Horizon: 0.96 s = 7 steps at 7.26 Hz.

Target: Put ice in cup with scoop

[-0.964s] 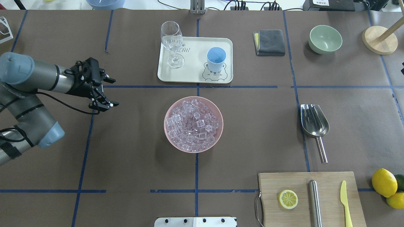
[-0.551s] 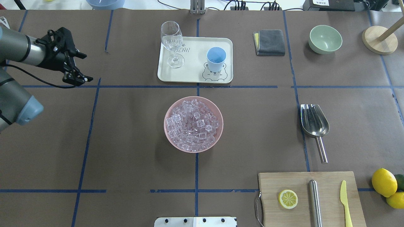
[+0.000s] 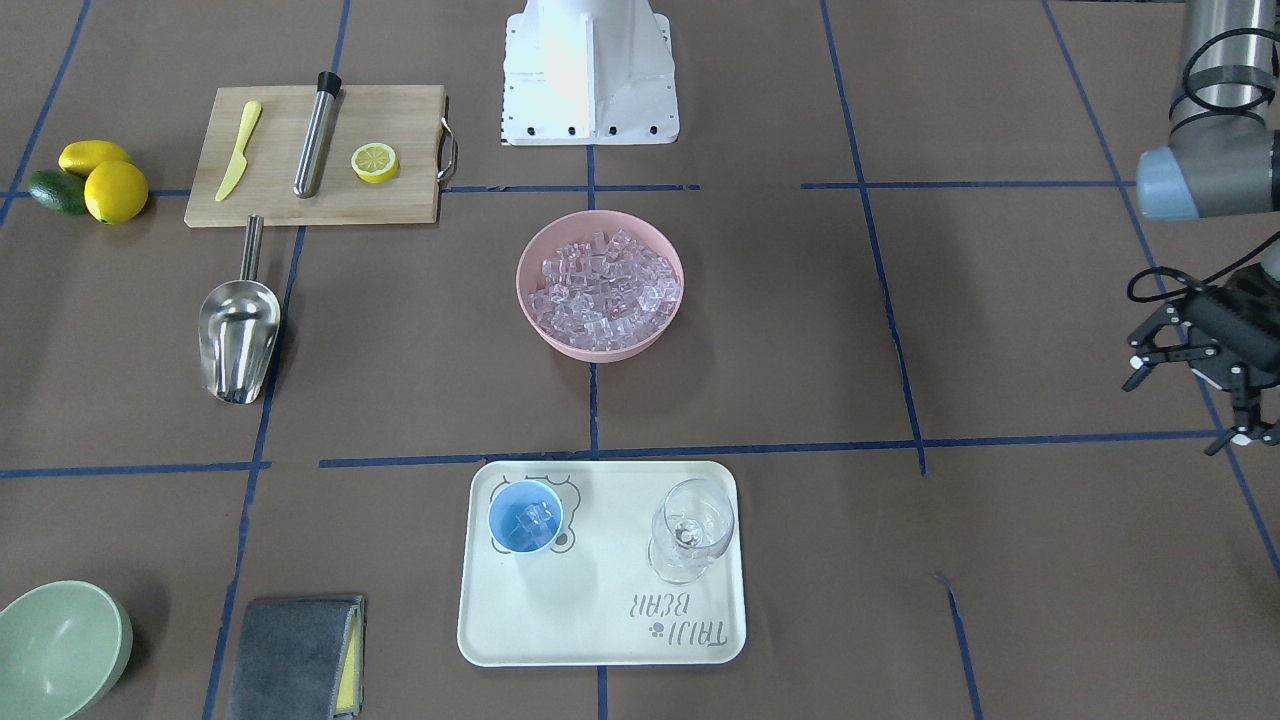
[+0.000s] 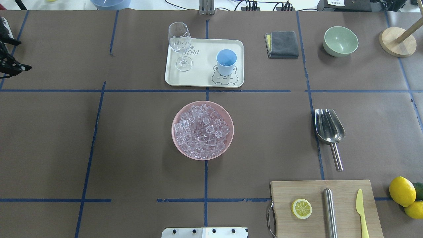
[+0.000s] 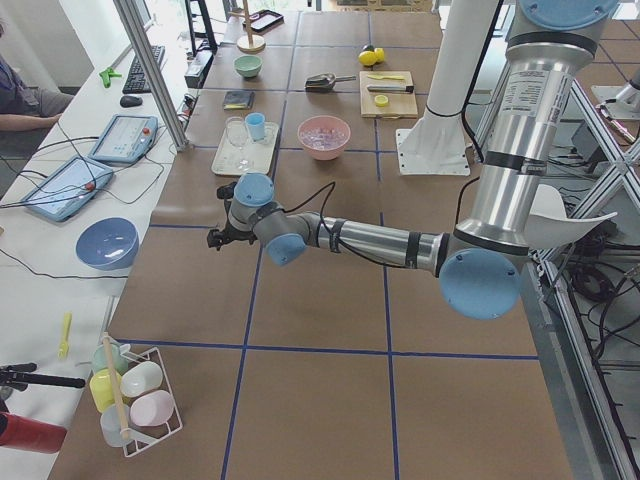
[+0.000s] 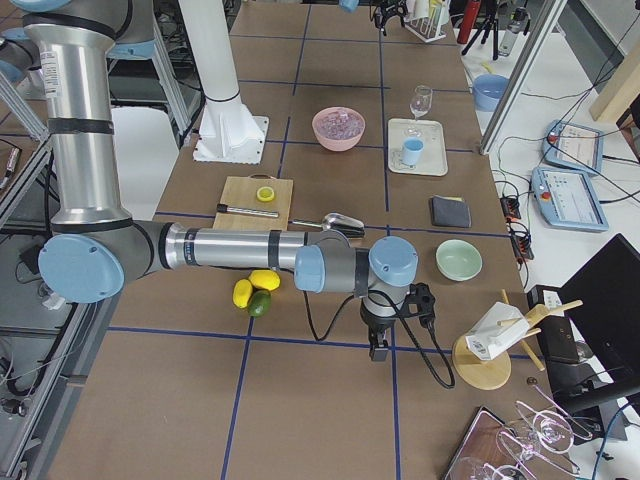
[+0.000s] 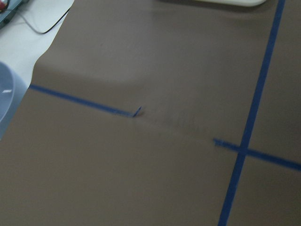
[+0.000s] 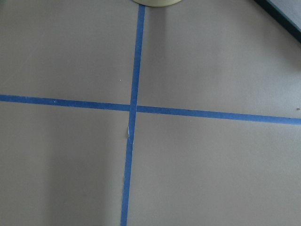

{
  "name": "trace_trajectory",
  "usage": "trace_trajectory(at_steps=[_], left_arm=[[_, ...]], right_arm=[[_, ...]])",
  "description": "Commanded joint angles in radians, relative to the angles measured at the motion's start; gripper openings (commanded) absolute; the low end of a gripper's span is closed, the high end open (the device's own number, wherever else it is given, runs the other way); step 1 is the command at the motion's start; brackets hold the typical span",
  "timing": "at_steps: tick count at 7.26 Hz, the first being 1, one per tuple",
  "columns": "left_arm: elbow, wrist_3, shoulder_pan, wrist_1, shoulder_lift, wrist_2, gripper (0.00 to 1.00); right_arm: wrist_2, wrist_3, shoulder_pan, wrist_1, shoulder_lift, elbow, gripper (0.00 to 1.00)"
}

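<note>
Cream tray at the far middle of the counter, grey outlined lettering on its left part ending in "BEAR", the word before it unclear, white label on far-right black box illegible

In the overhead view a pink bowl stands mid-surface. Straight above it lies a cream tray with a wine glass upright on it. Up and right of the bowl sit a grey cloth and a pale green bowl. Down and right, a wooden cutting board carries a lemon half, a steel cylinder and a yellow knife.
</note>
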<state>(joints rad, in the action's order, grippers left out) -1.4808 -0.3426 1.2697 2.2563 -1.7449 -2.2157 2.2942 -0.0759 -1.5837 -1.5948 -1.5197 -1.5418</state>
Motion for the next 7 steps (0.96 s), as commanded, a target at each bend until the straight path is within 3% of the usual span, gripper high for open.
trace_trajectory(at_steps=[1,4,7], left_arm=[[-0.018,0.007,0.187,-0.322,0.007,-0.065,1.00],[-0.022,0.010,0.308,-0.631,0.019,-0.075,1.00],[-0.036,0.080,0.347,-0.737,0.054,-0.122,1.00]], right_arm=[[-0.002,0.001,0.001,-0.004,0.000,-0.001,1.00],[-0.002,-0.001,0.001,-0.002,-0.002,-0.001,1.00],[-0.002,0.001,-0.001,-0.001,-0.004,-0.001,1.00]])
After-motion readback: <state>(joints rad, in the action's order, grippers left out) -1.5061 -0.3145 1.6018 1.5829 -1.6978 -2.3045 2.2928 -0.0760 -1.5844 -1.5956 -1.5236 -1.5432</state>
